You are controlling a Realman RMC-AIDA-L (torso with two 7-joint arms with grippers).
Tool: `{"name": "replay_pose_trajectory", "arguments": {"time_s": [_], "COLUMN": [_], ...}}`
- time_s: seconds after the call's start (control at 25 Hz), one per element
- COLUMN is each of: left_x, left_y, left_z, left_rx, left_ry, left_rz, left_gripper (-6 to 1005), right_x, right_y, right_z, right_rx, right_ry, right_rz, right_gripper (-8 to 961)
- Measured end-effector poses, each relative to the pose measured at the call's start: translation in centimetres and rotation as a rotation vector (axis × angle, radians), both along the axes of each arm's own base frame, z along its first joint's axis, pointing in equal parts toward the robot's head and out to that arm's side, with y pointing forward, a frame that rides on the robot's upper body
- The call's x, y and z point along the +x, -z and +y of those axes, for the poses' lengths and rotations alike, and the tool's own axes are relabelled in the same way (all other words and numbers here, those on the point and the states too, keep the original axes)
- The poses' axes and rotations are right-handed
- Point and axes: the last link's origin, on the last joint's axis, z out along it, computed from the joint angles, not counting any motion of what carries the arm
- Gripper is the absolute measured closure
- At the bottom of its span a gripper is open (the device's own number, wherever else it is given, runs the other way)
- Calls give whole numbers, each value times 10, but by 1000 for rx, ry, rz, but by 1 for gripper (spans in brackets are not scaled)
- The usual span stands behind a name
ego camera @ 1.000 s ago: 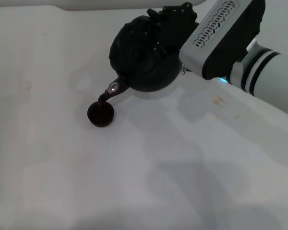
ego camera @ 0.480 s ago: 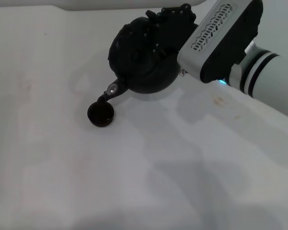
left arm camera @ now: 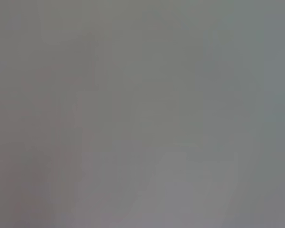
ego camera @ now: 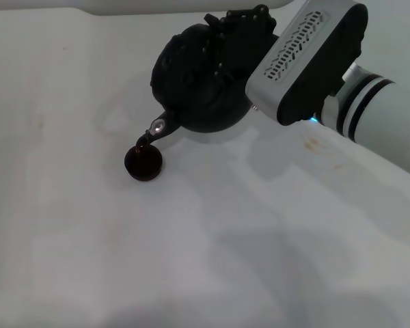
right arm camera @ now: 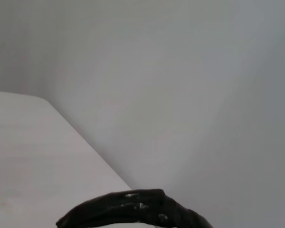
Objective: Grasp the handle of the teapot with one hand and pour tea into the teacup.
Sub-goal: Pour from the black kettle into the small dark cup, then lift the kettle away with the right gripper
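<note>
The teapot (ego camera: pixel 201 78) hangs tilted behind-right of the teacup (ego camera: pixel 143 162), spout seemingly over it.

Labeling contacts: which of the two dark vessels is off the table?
The teapot: held tilted by the right gripper, spout over the teacup, which sits on the table.

Open white surface (ego camera: pixel 212 260) stretches on every side of the teacup (ego camera: pixel 143 162); only the tilted teapot (ego camera: pixel 199 80) above it blocks approach from behind.
</note>
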Motion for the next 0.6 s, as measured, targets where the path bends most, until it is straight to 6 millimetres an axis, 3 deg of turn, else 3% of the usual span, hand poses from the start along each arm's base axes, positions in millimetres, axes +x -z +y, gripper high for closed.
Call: {"name": "replay_pose_trajectory", "arguments": {"time_s": [0.6], "left_x": [0], "left_y": [0], "left_z": [0], "left_rx": [-3], "left_ry": [2], "left_rz": [1], "left_gripper": [167], "right_x": [1], "right_y": [1], "right_z": [-3], "right_rx": [8], "right_ry": [-3], "right_rz": [-11], "right_gripper": [783]}}
